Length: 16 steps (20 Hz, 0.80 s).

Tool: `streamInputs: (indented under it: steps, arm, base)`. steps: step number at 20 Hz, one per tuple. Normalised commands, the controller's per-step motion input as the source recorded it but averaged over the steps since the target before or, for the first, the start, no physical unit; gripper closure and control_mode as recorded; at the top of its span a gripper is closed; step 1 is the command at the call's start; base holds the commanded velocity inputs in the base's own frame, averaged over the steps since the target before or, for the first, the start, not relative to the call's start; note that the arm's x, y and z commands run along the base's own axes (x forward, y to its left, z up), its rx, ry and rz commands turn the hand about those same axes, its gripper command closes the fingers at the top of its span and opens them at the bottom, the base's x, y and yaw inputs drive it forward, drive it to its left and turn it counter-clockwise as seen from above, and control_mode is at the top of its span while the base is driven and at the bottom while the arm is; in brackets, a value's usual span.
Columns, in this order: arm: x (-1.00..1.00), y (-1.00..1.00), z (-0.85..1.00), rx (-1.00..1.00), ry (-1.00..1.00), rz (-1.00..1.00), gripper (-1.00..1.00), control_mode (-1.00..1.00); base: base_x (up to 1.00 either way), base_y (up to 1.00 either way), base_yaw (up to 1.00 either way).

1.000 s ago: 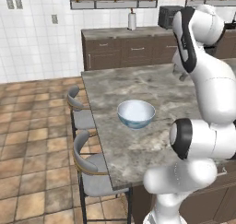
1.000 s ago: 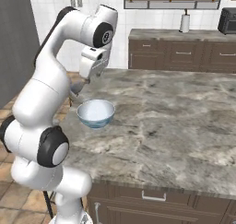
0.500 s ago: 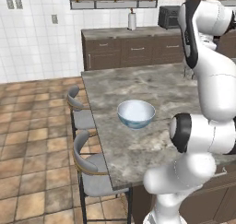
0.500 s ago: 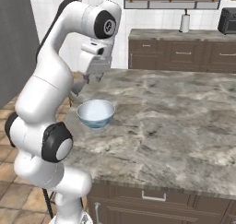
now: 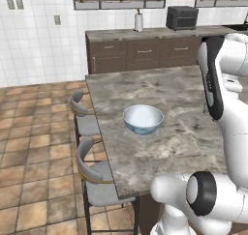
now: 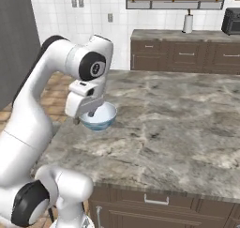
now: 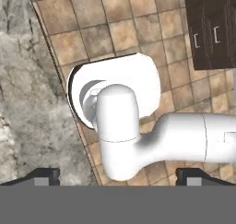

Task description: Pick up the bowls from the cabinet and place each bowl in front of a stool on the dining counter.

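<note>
In the hand view the two fingers (image 7: 46, 176) sit at the bottom corners, spread wide and holding nothing, over the surface's (image 7: 27, 108) edge and tiled floor. Left of centre in the right base view, the gripper (image 6: 84, 115) hangs just in front of the white bowl (image 6: 100, 119). That bowl (image 5: 143, 119) rests mid-frame near the surface's stool-side edge, between the two stools (image 5: 99, 183), so the remaining bowl likely lies elsewhere.
</note>
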Motion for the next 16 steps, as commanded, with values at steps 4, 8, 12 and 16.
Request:
streamInputs:
  steps: [4,8,12,16]
  arm:
    - [-0.70,0.00,0.00,-0.01,-0.39,0.00,-1.00,-1.00]
    - [-0.35,0.03,0.00,-0.02,-0.42,0.00,-1.00,-1.00]
    - [-0.02,0.02,0.00,0.00,-0.17,-0.01,-1.00,-1.00]
    - [0.00,0.00,0.00,0.00,0.00,0.00,-1.00,-1.00]
  base:
    - [0.00,0.00,0.00]
    - [0.00,0.00,0.00]
    - [0.00,0.00,0.00]
    - [0.00,0.00,0.00]
